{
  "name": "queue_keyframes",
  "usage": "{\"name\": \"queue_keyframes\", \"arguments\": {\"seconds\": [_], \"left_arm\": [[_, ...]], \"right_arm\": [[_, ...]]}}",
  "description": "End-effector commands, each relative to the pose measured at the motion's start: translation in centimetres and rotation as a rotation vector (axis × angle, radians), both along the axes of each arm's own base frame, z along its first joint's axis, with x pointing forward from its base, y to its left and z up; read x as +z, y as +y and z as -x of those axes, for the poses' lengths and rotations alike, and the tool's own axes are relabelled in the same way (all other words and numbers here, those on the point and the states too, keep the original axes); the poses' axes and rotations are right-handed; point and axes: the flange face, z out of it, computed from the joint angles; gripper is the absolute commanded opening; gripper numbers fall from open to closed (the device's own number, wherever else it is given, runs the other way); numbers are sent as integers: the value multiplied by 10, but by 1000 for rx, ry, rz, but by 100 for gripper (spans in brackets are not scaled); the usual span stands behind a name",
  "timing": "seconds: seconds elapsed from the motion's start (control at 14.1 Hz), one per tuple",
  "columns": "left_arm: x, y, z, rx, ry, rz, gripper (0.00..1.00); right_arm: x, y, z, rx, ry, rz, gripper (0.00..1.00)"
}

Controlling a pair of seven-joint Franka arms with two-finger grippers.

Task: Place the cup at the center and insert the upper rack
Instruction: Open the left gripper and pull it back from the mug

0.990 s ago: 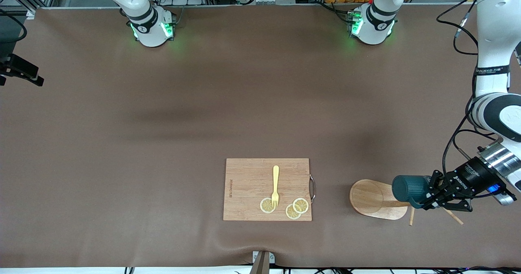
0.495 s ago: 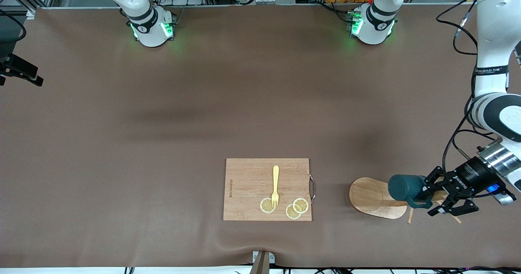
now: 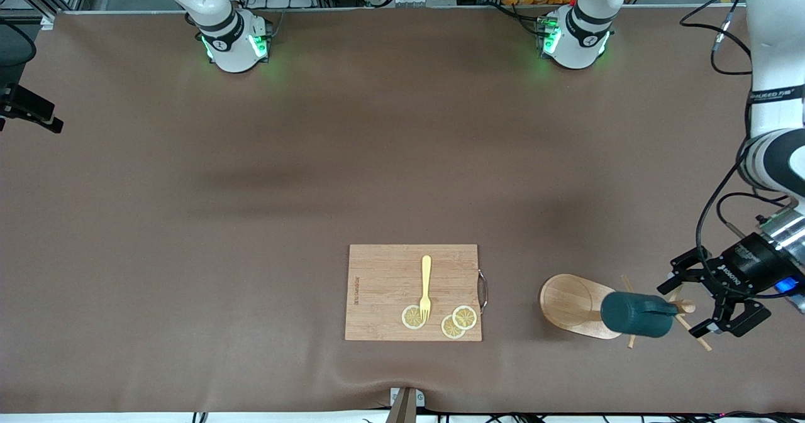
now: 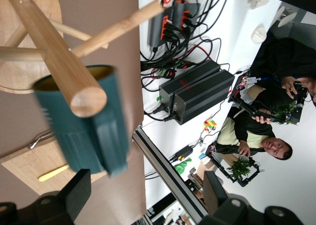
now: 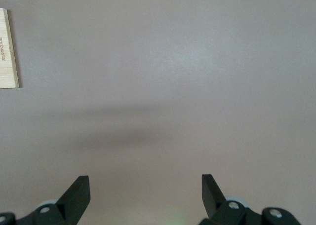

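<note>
Front view: small dark teal cup (image 3: 635,322) hangs on a peg of the light wooden mug-tree rack (image 3: 575,305) at the left arm's end of the tabletop, beside the bamboo cutting board (image 3: 383,285); left gripper (image 3: 703,303) just beside it, fingers spread and released. Left wrist view: cup (image 4: 81,126) sits tilted on its peg, so it may slip off if nudged. Right wrist view: right gripper (image 5: 145,193) waits over bare tabletop, fingers (image 5: 76,190) apart, empty.
</note>
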Motion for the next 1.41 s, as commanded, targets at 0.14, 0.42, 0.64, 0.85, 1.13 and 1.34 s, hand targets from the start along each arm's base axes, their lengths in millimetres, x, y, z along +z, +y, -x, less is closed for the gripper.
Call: {"name": "queue_keyframes", "arguments": {"seconds": [0.14,0.42,0.64,0.85,1.13,1.34], "left_arm": [[50,-1,15,-63,-59,-123,100],[103,-36,37,-206,-101,-369,100],[132,-57,62,-358,-60,-541,100],[160,-79,91,-476,-20,-618,100],[182,-120,127,-639,32,-793,100],[184,-128,157,-871,70,-887,100]], "right_arm": [[3,-4,0,-12,3,-8,100],[3,-3,0,-9,2,-8,100],[3,-5,0,-14,2,-8,100],[2,-4,0,-12,5,-8,100],[2,-4,0,-12,5,-8,100],[2,-4,0,-12,5,-8,100]]}}
